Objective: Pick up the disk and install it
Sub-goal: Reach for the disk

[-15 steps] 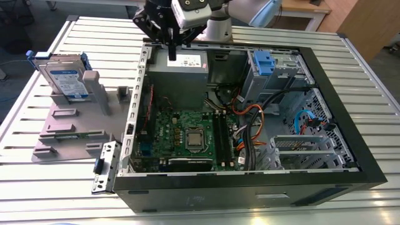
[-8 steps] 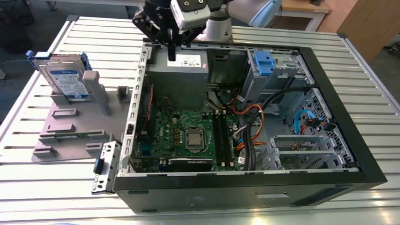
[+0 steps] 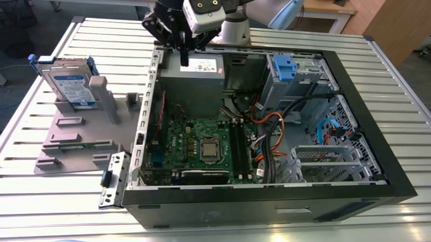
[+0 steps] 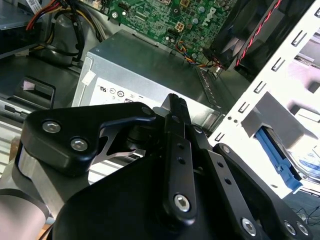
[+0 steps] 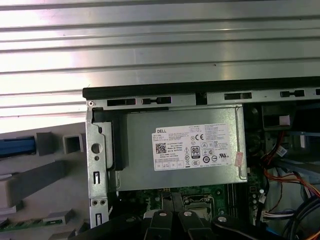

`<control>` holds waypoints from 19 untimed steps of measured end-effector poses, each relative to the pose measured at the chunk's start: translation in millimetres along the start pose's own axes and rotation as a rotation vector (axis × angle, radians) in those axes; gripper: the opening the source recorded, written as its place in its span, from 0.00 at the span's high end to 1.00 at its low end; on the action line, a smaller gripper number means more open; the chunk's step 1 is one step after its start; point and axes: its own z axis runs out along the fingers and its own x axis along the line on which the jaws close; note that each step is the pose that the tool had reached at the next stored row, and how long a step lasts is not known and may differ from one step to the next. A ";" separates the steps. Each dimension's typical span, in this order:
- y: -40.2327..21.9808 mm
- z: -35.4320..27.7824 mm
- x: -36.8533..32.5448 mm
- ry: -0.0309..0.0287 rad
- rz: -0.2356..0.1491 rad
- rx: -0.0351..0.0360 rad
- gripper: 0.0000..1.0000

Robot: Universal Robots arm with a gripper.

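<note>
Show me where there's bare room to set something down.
Bare slats of the metal table lie at the exterior view's lower left, bordered by the grey fixture plate and the black open computer case, and on its right past the case. Crowded: the plate, holding the silver, blue-framed disk, and the cable-filled case, with the black gripper over its grey power supply.

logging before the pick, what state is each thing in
disk: upright in the grey holder, untouched
gripper: shut, empty, above the power supply
computer case: lying flat, side open, insides exposed
</note>
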 end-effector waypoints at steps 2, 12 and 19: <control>0.0 0.4 0.2 0.0000 0.000 0.0000 0.89; -0.2 2.4 1.2 0.0000 0.000 0.0000 0.89; -0.3 3.7 1.9 0.0000 0.000 0.0000 0.89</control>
